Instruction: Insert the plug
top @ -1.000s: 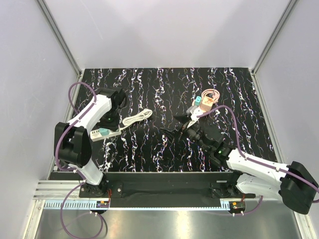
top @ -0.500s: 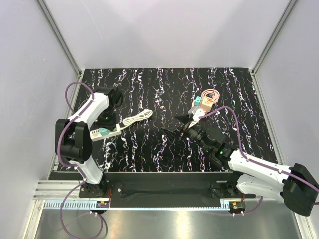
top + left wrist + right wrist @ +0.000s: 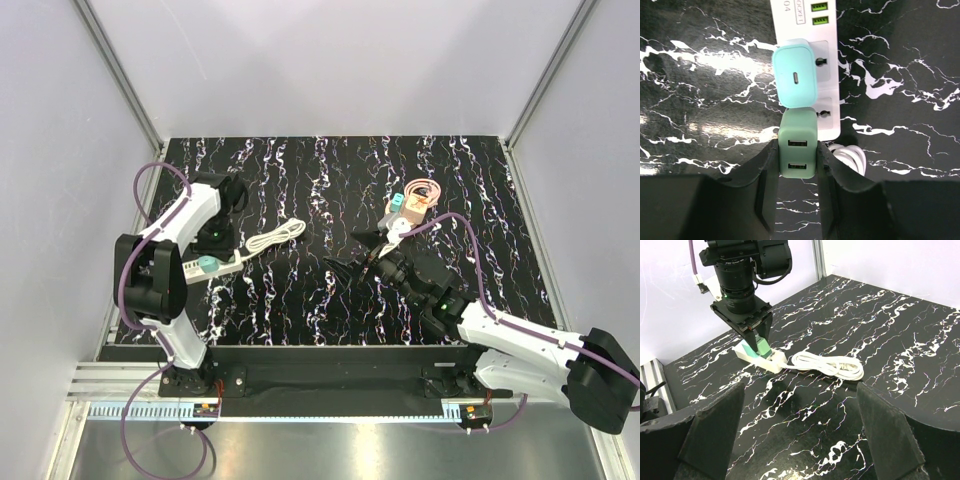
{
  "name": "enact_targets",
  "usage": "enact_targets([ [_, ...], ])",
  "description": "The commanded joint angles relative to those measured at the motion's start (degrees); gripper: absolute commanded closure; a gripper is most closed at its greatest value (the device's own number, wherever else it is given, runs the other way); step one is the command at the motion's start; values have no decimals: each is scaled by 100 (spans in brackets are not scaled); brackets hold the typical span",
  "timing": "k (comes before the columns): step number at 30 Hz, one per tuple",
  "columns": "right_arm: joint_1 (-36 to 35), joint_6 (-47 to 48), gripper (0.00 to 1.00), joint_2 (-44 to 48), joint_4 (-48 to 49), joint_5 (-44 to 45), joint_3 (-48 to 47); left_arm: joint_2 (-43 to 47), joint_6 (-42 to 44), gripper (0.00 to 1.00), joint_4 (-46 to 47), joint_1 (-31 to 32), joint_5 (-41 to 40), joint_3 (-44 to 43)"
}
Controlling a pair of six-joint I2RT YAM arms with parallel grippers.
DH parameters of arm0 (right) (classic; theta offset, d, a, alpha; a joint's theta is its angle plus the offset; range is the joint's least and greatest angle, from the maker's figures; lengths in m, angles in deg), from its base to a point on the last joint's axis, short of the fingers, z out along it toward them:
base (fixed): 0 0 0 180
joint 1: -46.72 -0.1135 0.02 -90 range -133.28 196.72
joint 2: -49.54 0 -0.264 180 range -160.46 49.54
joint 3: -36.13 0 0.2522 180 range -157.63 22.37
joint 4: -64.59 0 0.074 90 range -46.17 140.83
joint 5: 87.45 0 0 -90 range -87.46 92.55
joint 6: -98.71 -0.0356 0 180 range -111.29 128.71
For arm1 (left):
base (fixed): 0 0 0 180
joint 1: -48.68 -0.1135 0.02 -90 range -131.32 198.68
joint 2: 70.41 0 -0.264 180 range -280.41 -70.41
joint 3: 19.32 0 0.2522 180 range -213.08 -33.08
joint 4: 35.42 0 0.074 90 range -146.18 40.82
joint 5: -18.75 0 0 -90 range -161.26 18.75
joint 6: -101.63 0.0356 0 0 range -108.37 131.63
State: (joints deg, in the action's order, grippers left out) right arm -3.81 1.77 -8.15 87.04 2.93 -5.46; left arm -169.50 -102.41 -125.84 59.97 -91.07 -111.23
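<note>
The left tool [image 3: 797, 148] is pinching the plug [image 3: 798, 131], a green-teal charger cube with 2 USB ports, from 2 sides. It is holding the plug over the power strip [image 3: 834, 127], at the end where the white cord [image 3: 850, 157] leaves, just beside a pale aqua charger [image 3: 795, 75] sitting in the neighbouring socket. The insertion itself seems to be in hand; the next move is probably calling for a straight push into the strip, then a release. The right tool [image 3: 800, 390] is hanging spread wide and empty, well apart from the strip. The plug is hiding its own prongs and the socket beneath (so how deep it is sitting is unclear), and the strip's far end is running out of the left wrist view.
</note>
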Motion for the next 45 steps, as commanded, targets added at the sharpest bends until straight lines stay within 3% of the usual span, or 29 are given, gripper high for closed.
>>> enact_targets([
  [1, -19, -18, 0, 144, 282, -21, 15, -67, -2685, 100, -1184, 5, -128, -253],
  [17, -19, -18, 0, 214, 308, -12, 59, -330, -2755, 100, -1175, 57, -137, -130],
  [40, -19, -106, 0, 267, 378, -179, 120, -199, -3124, 100, -1175, 339, -752, 19],
  [45, -19, -123, 0, 258, 387, -214, 112, -120, -2993, 100, -755, 400, -515, 291],
])
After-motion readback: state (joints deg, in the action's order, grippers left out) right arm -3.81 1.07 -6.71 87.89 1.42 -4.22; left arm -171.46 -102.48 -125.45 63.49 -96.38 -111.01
